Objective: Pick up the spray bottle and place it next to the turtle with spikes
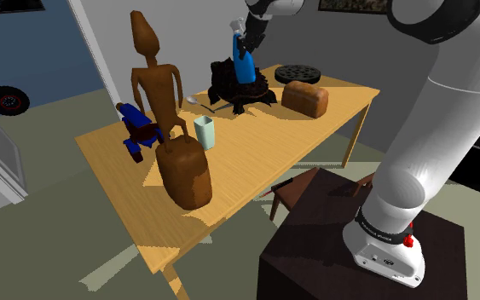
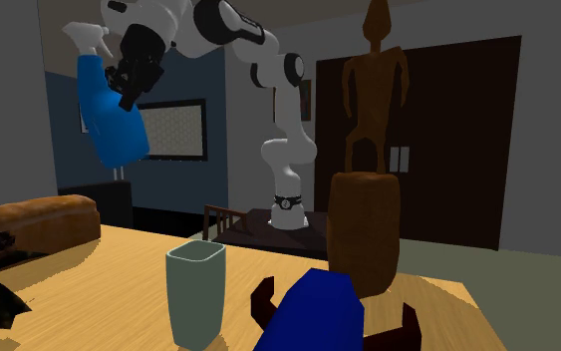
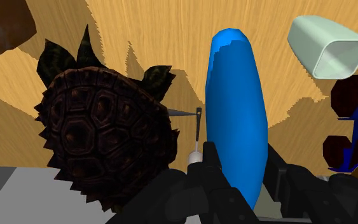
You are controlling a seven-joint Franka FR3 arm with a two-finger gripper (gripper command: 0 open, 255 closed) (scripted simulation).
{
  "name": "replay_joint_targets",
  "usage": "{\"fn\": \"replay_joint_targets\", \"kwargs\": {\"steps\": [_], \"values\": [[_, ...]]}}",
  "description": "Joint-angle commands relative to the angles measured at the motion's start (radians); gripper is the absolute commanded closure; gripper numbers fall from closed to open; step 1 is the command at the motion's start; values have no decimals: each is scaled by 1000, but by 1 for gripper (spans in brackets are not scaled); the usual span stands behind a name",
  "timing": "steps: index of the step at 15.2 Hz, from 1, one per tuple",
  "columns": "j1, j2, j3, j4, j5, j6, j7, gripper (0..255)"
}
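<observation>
Hand [image 3: 241,175] grips the blue bottle [image 3: 234,108], held in the air well above the counter [image 1: 255,162].
From the shoulder view's left: a blue toy [image 1: 138,128], a tall brown statue [image 1: 154,81] on a brown block [image 1: 184,170], then a pale cup [image 1: 205,132]. At the far side is the dark spiked turtle [image 1: 229,87], with the bottle aloft over it, then a black disc [image 1: 300,73] and a loaf [image 1: 304,98]. Seen from the wrist, the bottle hangs between turtle and cup.
</observation>
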Motion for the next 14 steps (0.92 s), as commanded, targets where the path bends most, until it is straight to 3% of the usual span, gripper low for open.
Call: {"fn": "replay_joint_targets", "kwargs": {"steps": [1,14], "values": [[1,0,1,-28,1,29,-2,255],[2,30,4,-166,26,196,-30,255]]}}
